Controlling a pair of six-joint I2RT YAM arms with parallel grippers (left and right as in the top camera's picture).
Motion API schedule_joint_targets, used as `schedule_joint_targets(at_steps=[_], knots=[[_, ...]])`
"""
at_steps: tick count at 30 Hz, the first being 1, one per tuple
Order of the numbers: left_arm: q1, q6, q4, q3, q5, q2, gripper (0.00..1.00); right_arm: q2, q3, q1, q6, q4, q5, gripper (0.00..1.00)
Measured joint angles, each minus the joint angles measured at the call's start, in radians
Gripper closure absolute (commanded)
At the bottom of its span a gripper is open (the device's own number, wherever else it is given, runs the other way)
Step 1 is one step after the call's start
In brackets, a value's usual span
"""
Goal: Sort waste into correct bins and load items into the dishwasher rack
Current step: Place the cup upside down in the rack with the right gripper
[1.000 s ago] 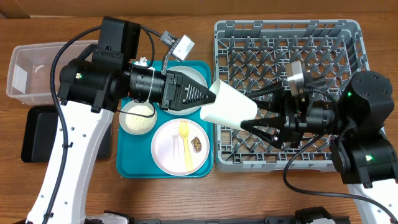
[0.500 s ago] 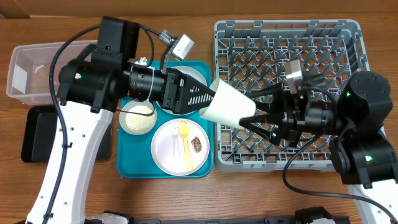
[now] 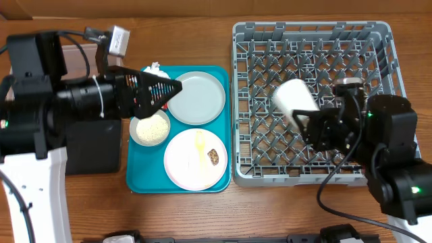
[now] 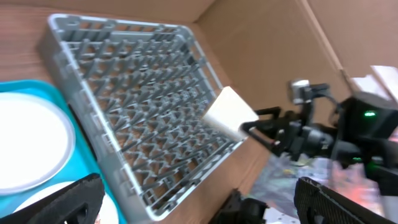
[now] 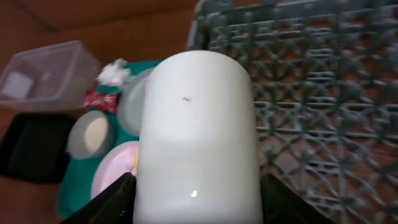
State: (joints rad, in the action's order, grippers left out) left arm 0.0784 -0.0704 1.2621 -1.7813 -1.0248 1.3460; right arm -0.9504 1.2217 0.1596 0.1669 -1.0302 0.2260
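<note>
White plastic fills the right wrist view: the right end effector (image 5: 198,193) is clamped on the white cup (image 5: 196,124), one finger on each side of its wall, and the cup lies tilted rather than upright. From overhead it hangs over the middle of the dishwasher rack (image 3: 378,34), above the pegs. Whether it touches them cannot be told. The step in hand looks like loading the cup into the rack. The next move probably calls for turning the cup mouth-down, lowering it between pegs in a free cell, and only then parting the fingers. The pegs themselves are the obstacle, since a tilted rim could catch on one and tip the cup. The left end effector (image 3: 172,88) is empty with its fingers apart, and it hovers beside the rack over the teal tray (image 3: 145,182). That tray lies against the rack's left side and carries the grey plate (image 3: 196,98) and the pink plate (image 3: 185,162). The pink plate bears the yellow utensil (image 3: 200,145) and the brown scrap (image 3: 214,156). The bowl of rice (image 3: 150,128) and the crumpled napkin (image 3: 154,68) are on the tray too. A red wrapper (image 5: 99,99) lies by the napkin. Farther from the rack, on the worktop, sit the clear tub (image 5: 46,78) and the black tray (image 5: 31,149), so the sorting seems not yet done.
</note>
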Motion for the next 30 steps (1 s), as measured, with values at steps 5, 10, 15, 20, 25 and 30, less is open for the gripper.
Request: schedule_joint_targets(at_steps=[5,10,15,20,25,30], knots=[[0.0,0.001,0.044,-0.001,0.093,-0.009,0.0,-0.049,0.148,0.0,0.025,-0.19,-0.205,0.54],[0.0,0.004,0.069,-0.001,0.158,-0.009,0.0,-0.142,0.248,0.0,0.065,-0.323,-0.333,0.55],[0.0,0.027,0.101,-0.001,0.186,-0.009,0.0,-0.265,0.257,-0.046,0.104,-0.381,-0.375,0.55],[0.0,0.055,0.12,-0.001,0.197,-0.009,0.0,-0.417,0.257,-0.179,0.119,-0.396,-0.338,0.55],[0.0,0.068,0.127,-0.001,0.216,-0.009,0.0,-0.525,0.257,-0.318,0.079,-0.441,-0.228,0.58],[0.0,0.073,0.126,-0.001,0.234,-0.009,0.0,-0.582,0.257,-0.397,0.024,-0.496,-0.127,0.57]])
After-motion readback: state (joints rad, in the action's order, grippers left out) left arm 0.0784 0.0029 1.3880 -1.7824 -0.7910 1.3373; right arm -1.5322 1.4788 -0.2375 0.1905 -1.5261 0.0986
